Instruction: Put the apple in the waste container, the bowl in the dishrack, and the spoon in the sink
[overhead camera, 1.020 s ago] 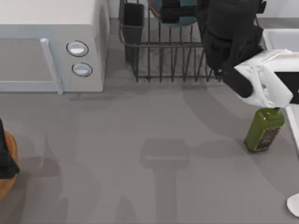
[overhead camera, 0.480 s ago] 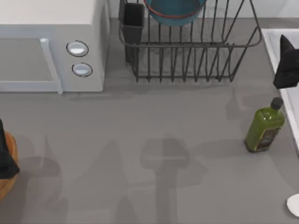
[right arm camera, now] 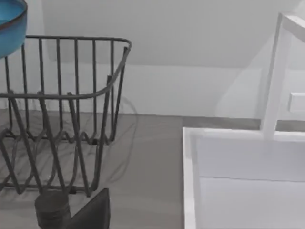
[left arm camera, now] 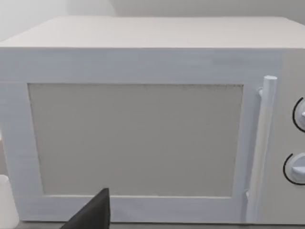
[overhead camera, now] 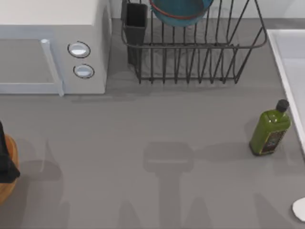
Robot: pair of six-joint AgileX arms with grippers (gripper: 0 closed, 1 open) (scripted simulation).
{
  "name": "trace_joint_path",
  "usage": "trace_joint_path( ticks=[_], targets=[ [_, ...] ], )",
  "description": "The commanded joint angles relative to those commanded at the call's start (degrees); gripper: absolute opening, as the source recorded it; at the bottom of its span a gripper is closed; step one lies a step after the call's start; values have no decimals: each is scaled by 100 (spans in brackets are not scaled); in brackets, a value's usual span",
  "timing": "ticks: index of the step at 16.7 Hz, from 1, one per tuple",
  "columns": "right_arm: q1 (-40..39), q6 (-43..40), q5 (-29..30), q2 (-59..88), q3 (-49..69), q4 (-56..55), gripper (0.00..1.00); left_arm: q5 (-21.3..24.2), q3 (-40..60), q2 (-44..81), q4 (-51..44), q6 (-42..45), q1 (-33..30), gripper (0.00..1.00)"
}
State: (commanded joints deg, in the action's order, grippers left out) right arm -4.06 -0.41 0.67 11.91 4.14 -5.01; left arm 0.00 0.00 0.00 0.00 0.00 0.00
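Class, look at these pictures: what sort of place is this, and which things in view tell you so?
Most likely a kitchen counter, in a rendered simulation. A white microwave stands beside a black wire dishrack holding a blue bowl, and a white sink sits at the right, with a green bottle near it.

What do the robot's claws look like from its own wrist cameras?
Little is visible: the left claw shows as a matte black, sharp-cornered wedge, and the right claw looks the same, dark charcoal and plain. No cables, stickers or markings appear on either.
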Motion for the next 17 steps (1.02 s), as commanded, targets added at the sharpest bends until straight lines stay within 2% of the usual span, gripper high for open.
trace_joint_path(
  ticks=[5,12,15,17],
  targets=[
    [385,38,-66,-1145,-405,478,100,0,0,0,0,0,0,100],
    [395,-13,-64,-1115,-376,544,100,0,0,0,0,0,0,100],
    [458,-508,-88,-611,-123,1017,100,0,0,0,0,0,0,100],
    [508,-1124,-127,-37,240,1490,100,0,0,0,0,0,0,100]
  ],
)
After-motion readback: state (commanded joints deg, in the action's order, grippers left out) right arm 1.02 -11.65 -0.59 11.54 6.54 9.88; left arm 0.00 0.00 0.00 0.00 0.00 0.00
